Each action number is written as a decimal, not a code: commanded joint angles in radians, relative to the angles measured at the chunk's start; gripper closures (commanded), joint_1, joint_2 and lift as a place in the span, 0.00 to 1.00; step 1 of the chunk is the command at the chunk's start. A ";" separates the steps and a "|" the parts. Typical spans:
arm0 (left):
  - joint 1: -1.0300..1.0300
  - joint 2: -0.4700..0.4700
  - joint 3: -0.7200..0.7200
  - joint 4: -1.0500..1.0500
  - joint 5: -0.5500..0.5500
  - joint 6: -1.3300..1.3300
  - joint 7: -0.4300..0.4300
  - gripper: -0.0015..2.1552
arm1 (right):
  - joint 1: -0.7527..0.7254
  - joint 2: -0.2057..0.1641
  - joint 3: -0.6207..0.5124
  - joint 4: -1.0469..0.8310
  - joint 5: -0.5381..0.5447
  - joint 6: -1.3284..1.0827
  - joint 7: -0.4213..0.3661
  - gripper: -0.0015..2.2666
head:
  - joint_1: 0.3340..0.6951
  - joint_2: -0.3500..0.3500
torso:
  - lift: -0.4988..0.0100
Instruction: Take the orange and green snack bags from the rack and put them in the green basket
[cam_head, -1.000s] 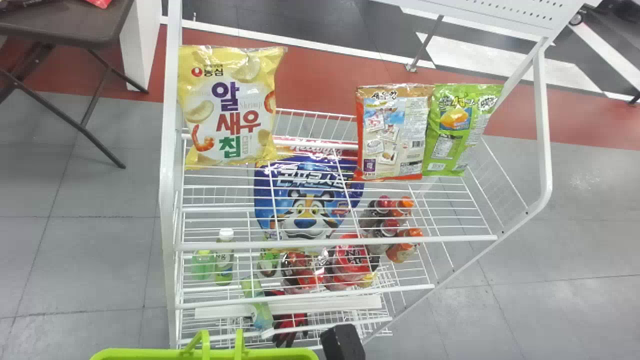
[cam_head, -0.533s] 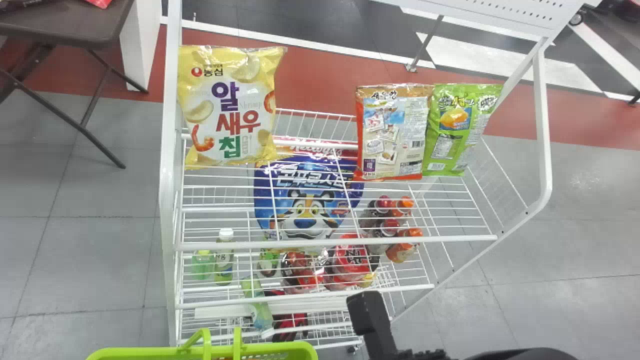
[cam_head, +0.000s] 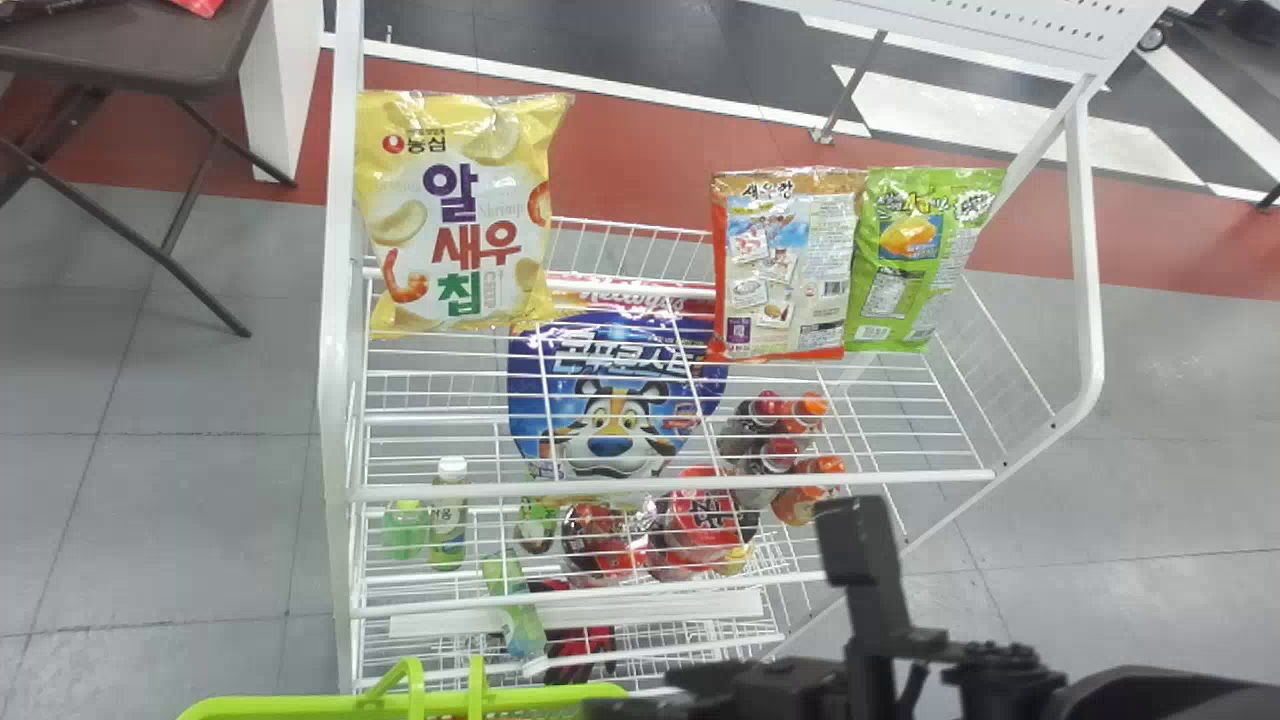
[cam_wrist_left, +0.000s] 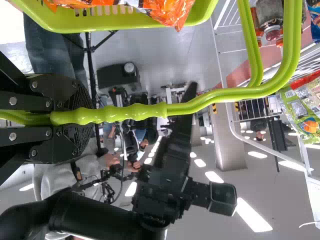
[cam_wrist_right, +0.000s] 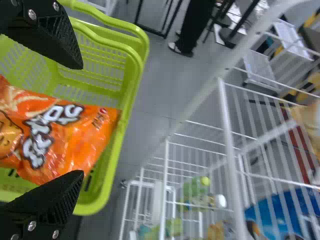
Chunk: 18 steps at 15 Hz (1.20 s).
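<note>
My right gripper (cam_head: 768, 598) is low in the head view, in front of the rack's lower right. In the right wrist view the right gripper (cam_wrist_right: 76, 120) stands open over the green basket (cam_wrist_right: 131, 95), where an orange snack bag (cam_wrist_right: 62, 135) lies. On the rack's top shelf lean an orange-edged snack bag (cam_head: 785, 265) and, touching its right side, a green snack bag (cam_head: 920, 265). The basket's far rim (cam_head: 300, 708) shows at the head view's bottom. My left gripper (cam_wrist_left: 75, 117) is shut on the basket handle (cam_wrist_left: 130, 113).
A yellow chip bag (cam_head: 460, 210) leans at the top shelf's left. Below are a blue cereal bag (cam_head: 610, 400), bottles (cam_head: 450, 520) and red packs (cam_head: 700, 525). The white rack's front bar (cam_head: 650, 488) crosses the middle, and a dark table (cam_head: 130, 50) stands at the left.
My right gripper has moved up and to the right in the head view, with more of its arm now visible. The bags on the rack have not moved, and the basket has hardly shifted.
</note>
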 joint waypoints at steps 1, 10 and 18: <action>0.002 0.002 -0.002 0.003 -0.003 0.000 0.002 1.00 | -0.031 0.001 -0.048 0.063 0.066 -0.003 0.037 0.03 | 1.00 0.00 | 0.98; 0.021 0.004 0.002 -0.019 -0.010 0.000 0.005 1.00 | -0.204 0.000 -0.152 0.390 0.166 -0.930 0.094 0.04 | 1.00 0.00 | 0.98; 0.037 0.007 0.013 -0.020 -0.012 0.000 -0.005 1.00 | -0.346 -0.040 -0.139 0.721 0.290 -1.362 0.088 0.04 | 1.00 0.00 | 0.98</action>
